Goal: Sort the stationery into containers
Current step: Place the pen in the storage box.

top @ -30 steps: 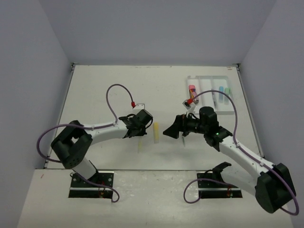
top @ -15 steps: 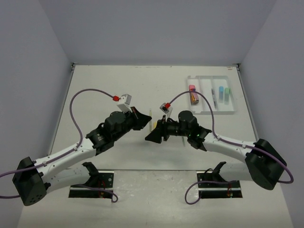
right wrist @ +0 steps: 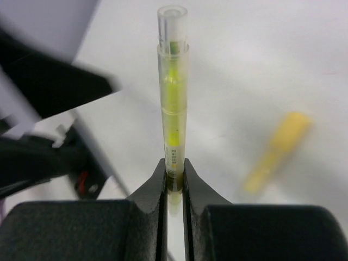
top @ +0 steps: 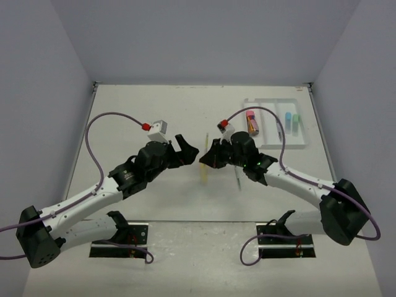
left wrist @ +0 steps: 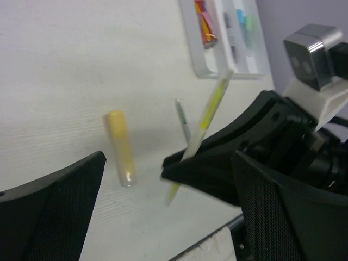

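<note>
My right gripper (right wrist: 174, 175) is shut on the lower end of a thin yellow-green pen (right wrist: 173, 98), held above the table. In the top view the right gripper (top: 208, 158) and the pen (top: 205, 141) hang at table centre. My left gripper (top: 185, 150) faces them from the left, open. In the left wrist view the left gripper (left wrist: 168, 217) stands wide open, with the pen (left wrist: 209, 111) and the right gripper's tip between its fingers, untouched. A short yellow marker (top: 202, 174) (left wrist: 119, 147) (right wrist: 277, 151) lies below. The white tray (top: 291, 146) sits at the back right.
A thin grey-green pen (top: 238, 176) (left wrist: 183, 120) lies on the table to the right of the yellow marker. The tray holds a pink-capped tube (top: 250, 120), a thin pen (top: 278, 127), a blue bar (top: 288, 119) and a mint-green bar (top: 296, 119). Walls enclose the table.
The two grippers met at table centre. My right gripper shut on the yellow-green pen and my left gripper opened and let it go.
</note>
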`<state>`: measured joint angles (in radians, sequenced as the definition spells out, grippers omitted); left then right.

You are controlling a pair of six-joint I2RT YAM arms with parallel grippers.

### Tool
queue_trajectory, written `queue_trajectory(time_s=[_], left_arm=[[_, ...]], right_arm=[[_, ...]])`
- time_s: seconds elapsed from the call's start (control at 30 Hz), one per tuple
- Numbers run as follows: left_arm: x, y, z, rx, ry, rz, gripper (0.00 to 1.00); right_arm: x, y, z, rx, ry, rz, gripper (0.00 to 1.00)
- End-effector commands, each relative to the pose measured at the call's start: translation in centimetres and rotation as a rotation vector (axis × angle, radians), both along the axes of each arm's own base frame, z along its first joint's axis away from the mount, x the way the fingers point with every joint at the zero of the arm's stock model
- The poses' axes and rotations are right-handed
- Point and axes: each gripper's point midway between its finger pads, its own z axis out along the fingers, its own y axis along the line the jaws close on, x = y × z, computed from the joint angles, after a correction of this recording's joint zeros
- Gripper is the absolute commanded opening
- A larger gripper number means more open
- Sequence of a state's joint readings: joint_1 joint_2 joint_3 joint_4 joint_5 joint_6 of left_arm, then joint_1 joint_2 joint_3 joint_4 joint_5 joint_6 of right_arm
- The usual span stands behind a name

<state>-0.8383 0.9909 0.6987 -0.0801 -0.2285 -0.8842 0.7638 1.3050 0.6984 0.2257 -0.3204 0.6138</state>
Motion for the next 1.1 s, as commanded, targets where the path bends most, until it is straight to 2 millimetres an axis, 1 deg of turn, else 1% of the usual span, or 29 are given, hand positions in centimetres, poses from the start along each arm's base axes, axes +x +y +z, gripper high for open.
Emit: queue_trajectory(time_s=[0.0,0.03,0.07,0.1,0.13,0.17,0.2,0.23,0.27,0.3,0.33,0.37,0.4,0.47,0.53,0.57,0.6,0.67,0.73,0.8,0.83,0.9,0.93,0.97,1.0,1.03,1.07], left_arm=[[1.5,7.2,0.9,0.236,0.031,0.323,1.0],[1.5,8.0,0.8,0.261,0.032,0.351,1.0],[1.2,9.0,0.1,0.305,0.049,0.363,1.0],[1.0,9.3,-0.3,0.326,0.054,0.359,1.0],[0.8,9.3,-0.6,0.335,0.057,0.339,1.0],[0.7,9.0,-0.7,0.333,0.058,0.319,1.0],[0.3,8.3,-1.0,0.334,0.059,0.261,1.0],[0.1,7.6,-1.3,0.336,0.06,0.214,1.0],[0.1,7.3,-1.6,0.337,0.061,0.196,1.0],[-0.2,6.7,-2.0,0.349,0.072,0.154,1.0],[-0.3,6.3,-2.2,0.357,0.08,0.126,1.0],[-0.5,6.1,-2.4,0.366,0.09,0.107,1.0],[-0.6,5.7,-2.4,0.372,0.095,0.079,1.0],[-1.0,5.7,-2.8,0.402,0.111,0.048,1.0],[-1.4,6.2,-2.5,0.422,0.108,0.04,1.0],[-1.4,6.4,-2.5,0.427,0.102,0.044,1.0],[-1.4,6.5,-2.3,0.424,0.094,0.047,1.0],[-1.5,6.7,-1.9,0.413,0.079,0.05,1.0],[-1.5,6.6,-2.0,0.415,0.083,0.043,1.0],[-1.4,6.6,-2.3,0.432,0.095,0.045,1.0],[-1.3,6.7,-2.3,0.439,0.096,0.055,1.0],[-1.1,7.2,-2.3,0.46,0.099,0.075,1.0],[-1.0,7.7,-2.1,0.48,0.1,0.094,1.0],[-0.9,8.0,-2.0,0.494,0.1,0.109,1.0],[-0.9,8.3,-1.9,0.501,0.099,0.119,1.0],[-0.7,9.2,-1.5,0.53,0.096,0.155,1.0],[-0.6,9.8,-1.3,0.551,0.093,0.178,1.0]], right_arm=[[7.8,-12.9,-2.1,-0.413,0.02,-0.452,0.0],[8.5,-14.9,-2.3,-0.469,0.033,-0.488,0.0],[10.1,-18.6,-2.2,-0.581,0.024,-0.566,0.0],[11.8,-22.4,-1.9,-0.686,0.031,-0.648,0.0],[12.6,-23.4,-1.7,-0.736,0.033,-0.645,0.0],[13.6,-24.6,-1.5,-0.76,0.049,-0.678,0.0],[15.6,-26.7,-0.4,-0.793,0.042,-0.714,0.0],[17.4,-28.6,0.1,-0.826,0.05,-0.735,0.0],[18.4,-29.8,-0.4,-0.853,0.086,-0.732,0.0],[18.7,-30.7,-2.6,-0.903,0.171,-0.709,0.0],[19.3,-31.2,-3.4,-0.92,0.209,-0.7,0.0],[20.6,-31.7,-2.8,-0.917,0.203,-0.707,0.0],[21.4,-32.2,-3.0,-0.934,0.202,-0.711,0.0],[22.7,-33.2,-3.8,-0.986,0.206,-0.717,0.0],[23.4,-34.5,-4.3,-1.024,0.226,-0.739,0.0],[23.7,-34.7,-4.4,-1.025,0.227,-0.746,0.01],[23.8,-34.9,-4.6,-1.029,0.231,-0.753,0.07],[23.8,-35.1,-4.9,-1.038,0.246,-0.767,0.21],[23.4,-34.9,-5.1,-1.03,0.261,-0.766,0.38],[23.0,-34.1,-4.6,-0.995,0.256,-0.773,0.5],[22.7,-33.6,-4.0,-0.976,0.242,-0.773,0.55],[21.8,-32.2,-2.9,-0.946,0.217,-0.773,0.63],[21.3,-31.3,-1.4,-0.904,0.191,-0.79,0.63],[20.6,-30.5,-0.8,-0.88,0.179,-0.791,0.63],[19.4,-29.0,-1.8,-0.881,0.187,-0.753,0.62],[17.4,-26.2,-2.0,-0.825,0.159,-0.704,0.61],[16.8,-24.5,-1.0,-0.754,0.12,-0.697,0.61]])
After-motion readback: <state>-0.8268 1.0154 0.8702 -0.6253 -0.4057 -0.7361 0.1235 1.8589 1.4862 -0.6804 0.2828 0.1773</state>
